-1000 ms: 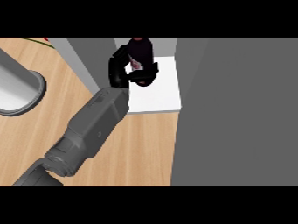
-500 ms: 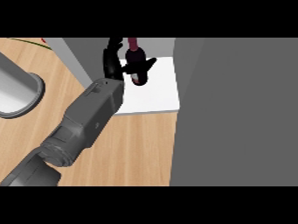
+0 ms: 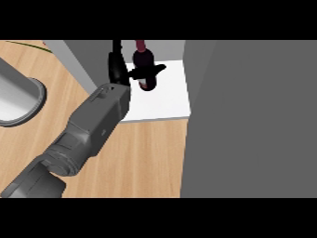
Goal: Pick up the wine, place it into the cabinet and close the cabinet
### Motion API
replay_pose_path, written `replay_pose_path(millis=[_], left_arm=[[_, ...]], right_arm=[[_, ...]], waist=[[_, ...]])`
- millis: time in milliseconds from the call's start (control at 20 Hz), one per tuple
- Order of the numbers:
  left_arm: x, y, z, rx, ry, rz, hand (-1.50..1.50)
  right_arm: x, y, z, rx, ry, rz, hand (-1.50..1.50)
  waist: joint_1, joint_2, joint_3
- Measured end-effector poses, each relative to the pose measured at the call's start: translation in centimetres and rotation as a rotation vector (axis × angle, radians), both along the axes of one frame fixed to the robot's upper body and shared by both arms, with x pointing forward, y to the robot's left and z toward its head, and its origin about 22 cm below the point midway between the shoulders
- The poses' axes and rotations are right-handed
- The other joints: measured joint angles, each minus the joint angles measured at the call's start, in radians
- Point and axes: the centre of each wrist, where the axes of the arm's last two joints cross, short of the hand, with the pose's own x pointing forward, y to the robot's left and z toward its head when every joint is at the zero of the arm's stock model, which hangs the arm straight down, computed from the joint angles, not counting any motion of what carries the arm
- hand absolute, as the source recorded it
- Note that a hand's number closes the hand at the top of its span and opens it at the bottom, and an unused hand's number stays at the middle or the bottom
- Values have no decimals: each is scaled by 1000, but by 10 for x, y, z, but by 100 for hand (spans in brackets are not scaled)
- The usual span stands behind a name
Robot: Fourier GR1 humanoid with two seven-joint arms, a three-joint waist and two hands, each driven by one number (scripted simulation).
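Your left hand (image 3: 118,69) is in the upper middle of the frame. Its black fingers are stretched out straight, so it has let go of the bottle. The thumb lies across the front of the bottle. The bottle is dark red, and its thin neck points to the top of the frame.

You can see the wine stands on the white shelf (image 3: 162,101) of the cabinet. The grey arm (image 3: 92,125) runs from the hand down to the lower left of the frame.

A grey cabinet wall (image 3: 75,58) stands just left of the hand. A big grey panel (image 3: 257,121) fills the right side of the frame, next to the shelf. Under the arm lies the wooden counter (image 3: 143,158). A grey round post (image 3: 6,90) stands on the counter at the left edge, well apart from the hand.
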Motion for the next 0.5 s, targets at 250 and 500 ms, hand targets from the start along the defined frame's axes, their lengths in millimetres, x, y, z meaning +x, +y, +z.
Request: replay_pose_path(millis=[250, 500], left_arm=[[0, 0, 1, -15, -20, -53, -150], [0, -2, 2, -33, -76, -122, -150]], right_arm=[[-1, -1, -1, -3, 3, 1, -150], [-2, -2, -1, -7, 6, 1, -150]], waist=[[1, 1, 0], [4, 2, -2]])
